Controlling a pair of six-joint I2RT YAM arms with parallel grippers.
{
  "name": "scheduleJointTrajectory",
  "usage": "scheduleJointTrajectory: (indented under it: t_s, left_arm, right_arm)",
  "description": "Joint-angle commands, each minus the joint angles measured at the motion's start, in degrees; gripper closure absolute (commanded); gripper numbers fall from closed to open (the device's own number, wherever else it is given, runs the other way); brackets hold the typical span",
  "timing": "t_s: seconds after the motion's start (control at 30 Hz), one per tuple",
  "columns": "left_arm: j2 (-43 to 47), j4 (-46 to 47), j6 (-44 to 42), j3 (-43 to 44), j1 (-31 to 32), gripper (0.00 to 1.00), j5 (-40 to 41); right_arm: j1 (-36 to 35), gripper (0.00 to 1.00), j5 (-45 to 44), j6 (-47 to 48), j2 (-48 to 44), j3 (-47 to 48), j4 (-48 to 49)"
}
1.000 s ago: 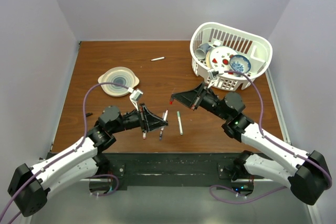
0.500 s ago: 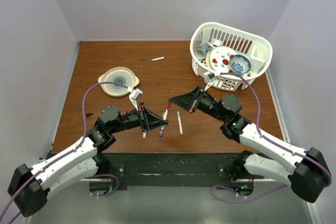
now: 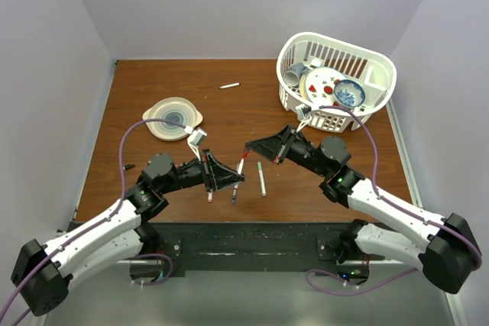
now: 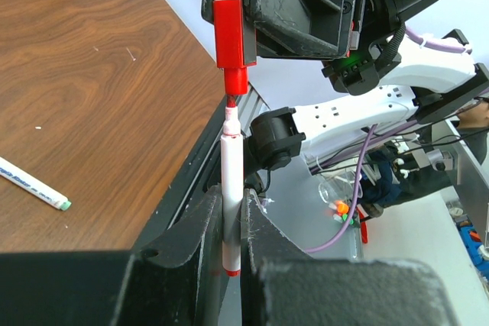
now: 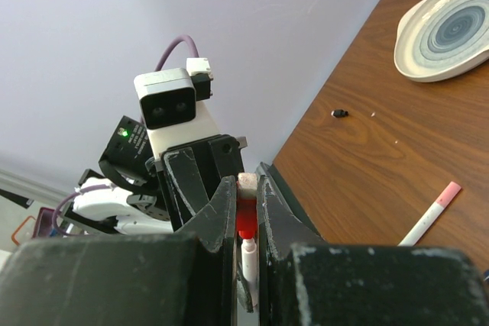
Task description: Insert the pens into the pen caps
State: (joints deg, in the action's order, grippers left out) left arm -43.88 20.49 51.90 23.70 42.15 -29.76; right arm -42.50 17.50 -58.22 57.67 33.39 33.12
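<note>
My left gripper (image 3: 238, 179) is shut on a white pen (image 3: 241, 167) with a red band at its end, and holds it above the table. In the left wrist view the pen (image 4: 231, 177) stands up between my fingers (image 4: 200, 223). Its red tip meets the mouth of the red cap (image 4: 234, 36). My right gripper (image 3: 248, 146) is shut on that red cap (image 5: 246, 221), with the pen tip (image 5: 249, 253) right below it. A green-ended pen (image 3: 261, 179) and a dark pen (image 3: 234, 193) lie on the table under the grippers.
A white basket (image 3: 382, 62) with dishes stands at the back right. A striped plate (image 3: 173, 118) lies at the left. A white pen (image 3: 229, 85) lies far back. A pink-ended pen (image 5: 432, 212) and a tiny dark piece (image 5: 340, 113) lie on the brown table.
My right gripper has shifted a little left and down with the red cap, bringing it onto the pen tip. My left gripper has hardly moved.
</note>
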Motion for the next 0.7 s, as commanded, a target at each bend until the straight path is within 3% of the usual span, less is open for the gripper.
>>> scheduleJointTrajectory:
  t_s: [0.0, 0.67]
  left_arm:
    - [0.46, 2.8, -0.48, 2.4, 0.21, 1.0, 0.31]
    - [0.72, 2.63, -0.48, 2.4, 0.21, 1.0, 0.58]
  right_arm:
    - [-0.92, 1.0, -0.18, 1.0, 0.34, 0.54, 2.3]
    - [-3.82, 1.0, -2.2, 2.41, 0.43, 0.71, 0.89]
